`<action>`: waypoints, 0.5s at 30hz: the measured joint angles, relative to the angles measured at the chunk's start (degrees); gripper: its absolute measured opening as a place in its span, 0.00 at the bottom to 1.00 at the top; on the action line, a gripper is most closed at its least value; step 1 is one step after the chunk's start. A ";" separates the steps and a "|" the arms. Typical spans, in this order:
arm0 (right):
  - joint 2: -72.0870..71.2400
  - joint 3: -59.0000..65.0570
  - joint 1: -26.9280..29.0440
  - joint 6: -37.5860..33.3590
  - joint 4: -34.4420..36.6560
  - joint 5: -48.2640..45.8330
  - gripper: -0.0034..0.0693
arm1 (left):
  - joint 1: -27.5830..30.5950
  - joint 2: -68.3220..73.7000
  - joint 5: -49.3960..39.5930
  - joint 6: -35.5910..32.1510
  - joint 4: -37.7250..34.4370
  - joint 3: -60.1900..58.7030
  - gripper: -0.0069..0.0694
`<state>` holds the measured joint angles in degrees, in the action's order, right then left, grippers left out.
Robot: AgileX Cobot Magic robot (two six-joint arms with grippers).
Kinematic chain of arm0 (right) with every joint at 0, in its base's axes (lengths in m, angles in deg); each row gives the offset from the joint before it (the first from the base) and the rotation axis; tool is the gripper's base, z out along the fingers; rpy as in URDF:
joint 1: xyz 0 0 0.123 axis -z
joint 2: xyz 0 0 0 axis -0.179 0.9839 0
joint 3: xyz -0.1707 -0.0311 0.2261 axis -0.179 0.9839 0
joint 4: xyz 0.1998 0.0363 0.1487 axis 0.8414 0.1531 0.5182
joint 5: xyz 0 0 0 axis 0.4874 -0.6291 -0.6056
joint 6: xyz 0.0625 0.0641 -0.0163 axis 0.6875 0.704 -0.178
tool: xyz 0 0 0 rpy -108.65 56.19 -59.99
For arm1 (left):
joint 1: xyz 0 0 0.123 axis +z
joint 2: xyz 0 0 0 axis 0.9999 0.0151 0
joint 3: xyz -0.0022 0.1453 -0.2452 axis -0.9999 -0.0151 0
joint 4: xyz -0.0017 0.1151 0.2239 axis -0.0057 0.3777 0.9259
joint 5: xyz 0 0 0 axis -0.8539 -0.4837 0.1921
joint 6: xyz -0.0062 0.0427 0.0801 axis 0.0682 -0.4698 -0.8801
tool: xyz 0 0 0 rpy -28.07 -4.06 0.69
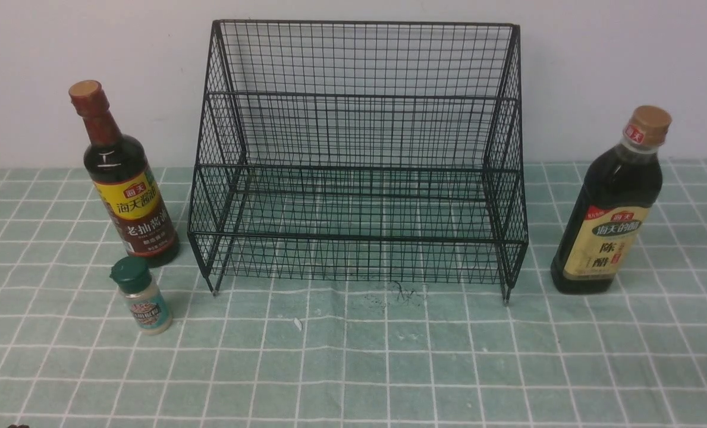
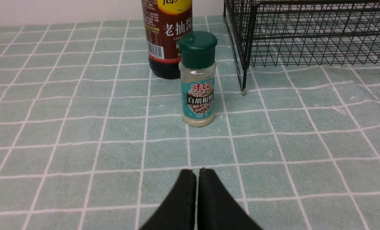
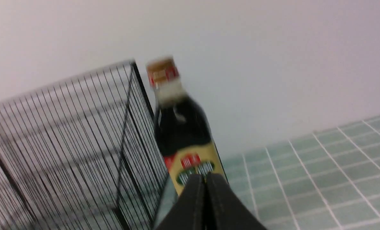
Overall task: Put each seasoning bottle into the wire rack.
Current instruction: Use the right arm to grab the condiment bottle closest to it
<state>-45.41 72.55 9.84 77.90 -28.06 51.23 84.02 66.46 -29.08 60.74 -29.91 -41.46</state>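
Black left fingers (image 2: 190, 182) and right fingers (image 3: 197, 185) sit clenched, empty; we should open left, then grip the tiny clear green-capped shaker (image 2: 197, 80) mid-body.

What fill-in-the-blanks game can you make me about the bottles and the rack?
1. The small shaker has a ___ cap.
2. The number of bottles inside the wire rack is ___.
3. The tan-capped bottle stands on the rack's ___ side.
4. The left gripper and right gripper are both ___.
Missing words: green; zero; right; shut.
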 joint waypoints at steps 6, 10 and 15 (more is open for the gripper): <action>0.00 0.00 0.00 -0.06 4.92 7.37 0.03 | 0.00 0.00 0.00 0.00 0.00 0.00 0.08; 0.00 0.00 0.00 0.74 5.26 12.83 0.03 | 0.00 0.00 0.00 0.00 0.00 0.00 0.08; 1.33 -8.08 0.00 -0.20 4.81 7.10 0.03 | 0.00 0.00 0.00 0.00 0.00 0.00 0.08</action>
<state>-44.08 64.47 9.84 77.69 -23.24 58.33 84.02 66.46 -29.08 60.74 -29.91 -41.46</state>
